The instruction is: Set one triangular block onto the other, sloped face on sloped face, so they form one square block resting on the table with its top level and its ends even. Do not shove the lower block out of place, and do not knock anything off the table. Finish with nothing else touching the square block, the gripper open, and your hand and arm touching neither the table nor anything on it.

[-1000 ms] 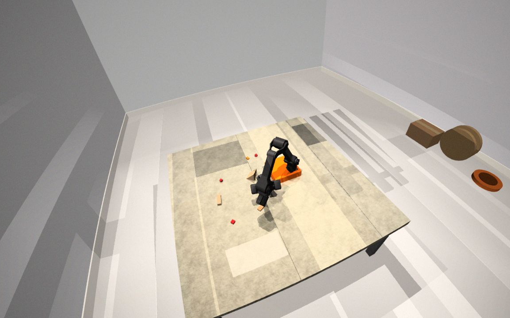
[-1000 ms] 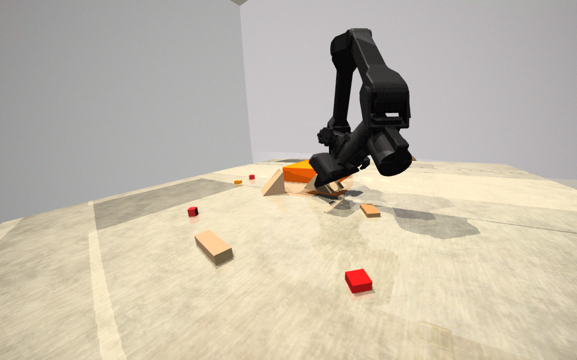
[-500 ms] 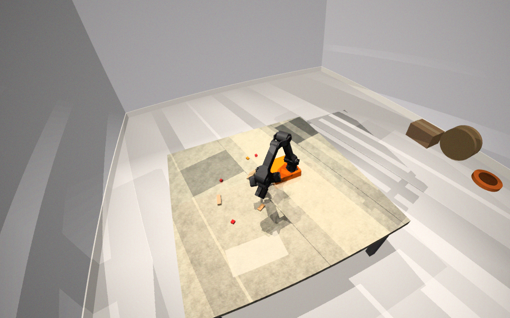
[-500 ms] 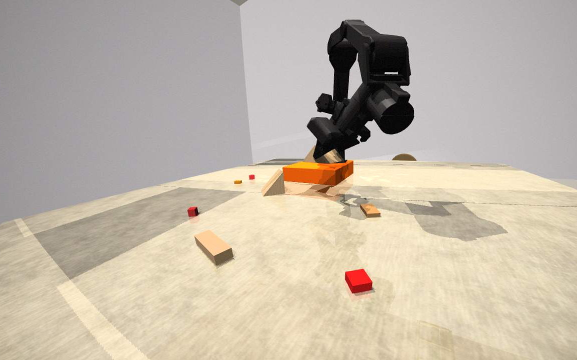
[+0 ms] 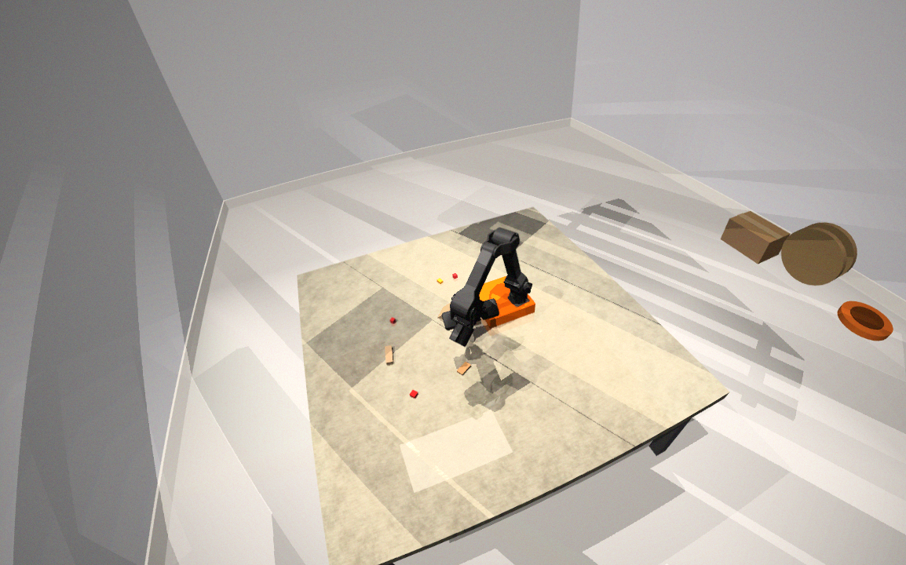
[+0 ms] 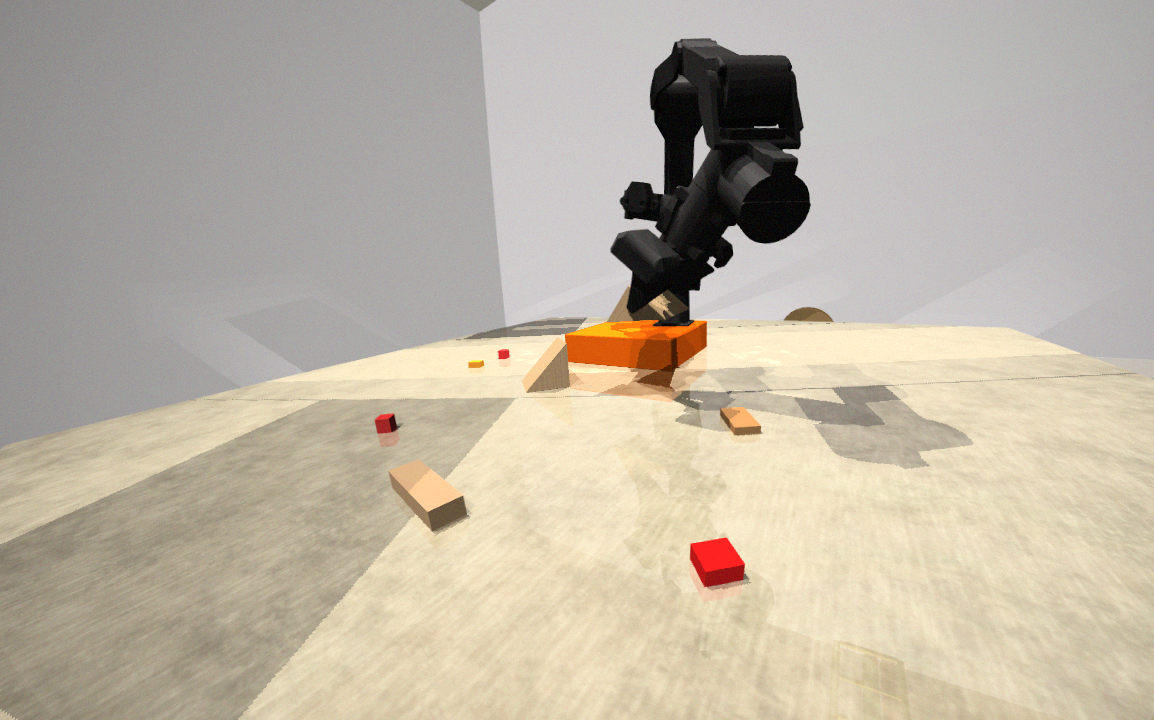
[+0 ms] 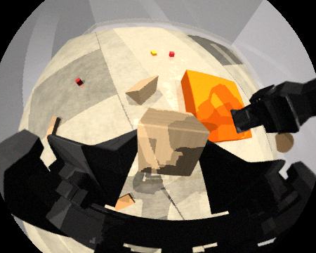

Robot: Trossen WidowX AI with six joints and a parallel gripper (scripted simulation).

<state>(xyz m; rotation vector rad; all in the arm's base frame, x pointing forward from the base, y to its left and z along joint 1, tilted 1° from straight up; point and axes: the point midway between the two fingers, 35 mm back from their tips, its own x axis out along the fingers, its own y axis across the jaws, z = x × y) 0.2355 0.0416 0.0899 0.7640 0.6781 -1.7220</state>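
Observation:
My gripper [image 6: 650, 300] [image 7: 170, 135] is shut on one light wooden triangular block [image 6: 622, 305] [image 7: 165, 121], with a finger on either side. It holds the block in the air, clear of the table; in the top view the hand hides this block. The other triangular block [image 6: 550, 368] [image 7: 144, 88] stands on the table to the left of the orange base, with its sloped face showing in the exterior view. The two blocks are apart. In the top view the hand partly covers the standing block.
The orange base [image 5: 523, 309] [image 6: 617, 347] [image 7: 218, 105] is beside the standing block. A long wooden block [image 5: 389, 354] [image 6: 424, 492], a small wooden piece [image 5: 464, 368] [image 6: 739, 420] [image 7: 125, 202], several red blocks, one being [image 6: 716, 562], and a yellow piece [image 6: 475, 363] [image 7: 154, 53] lie around.

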